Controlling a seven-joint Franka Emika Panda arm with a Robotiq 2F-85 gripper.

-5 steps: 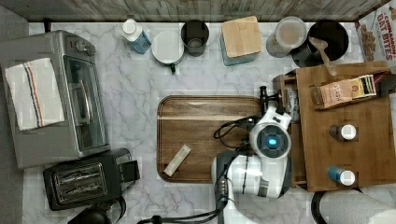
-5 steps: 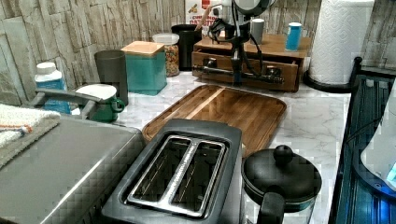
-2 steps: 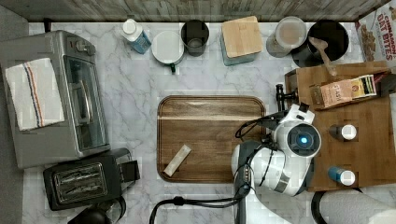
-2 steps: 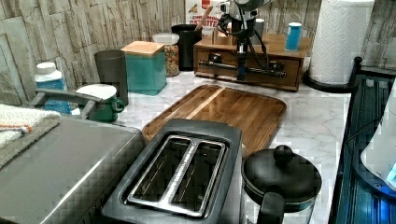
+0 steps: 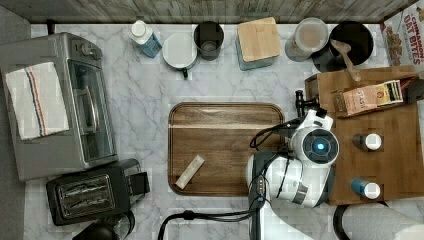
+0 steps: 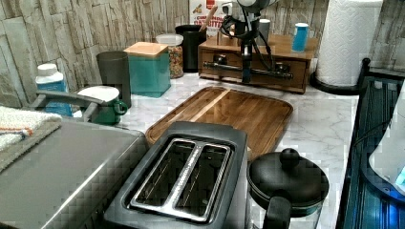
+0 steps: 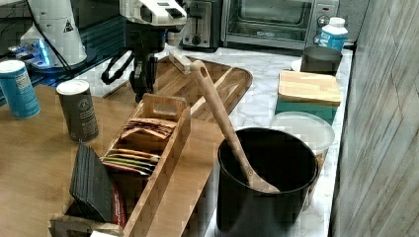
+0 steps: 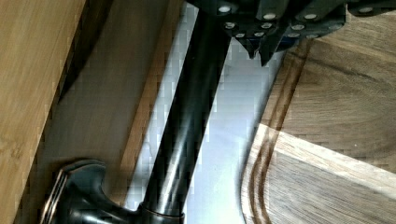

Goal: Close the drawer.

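Observation:
The drawer (image 6: 267, 80) sits in the wooden cabinet with its front nearly flush. In the wrist view only a thin dark gap remains beside the drawer front (image 8: 107, 98). Its dark metal handle (image 6: 272, 72) (image 8: 187, 116) (image 5: 299, 101) runs across the front. My gripper (image 6: 246, 71) (image 7: 141, 89) hangs straight down against the middle of that handle. In the wrist view my gripper (image 8: 261, 52) has its fingertips close together on the tray side of the bar, holding nothing.
A dark wooden tray (image 5: 225, 115) with a small pale stick (image 5: 189, 171) lies just in front of the cabinet. The cabinet top (image 5: 395, 160) carries a tea box and two bottles. Canisters line the back wall. A toaster (image 5: 90, 195) and toaster oven (image 5: 75, 105) stand across the counter.
My arm moved toward the top view's right, and the drawer with its handle slid in under the cabinet top. The last half second shows only a small further shift.

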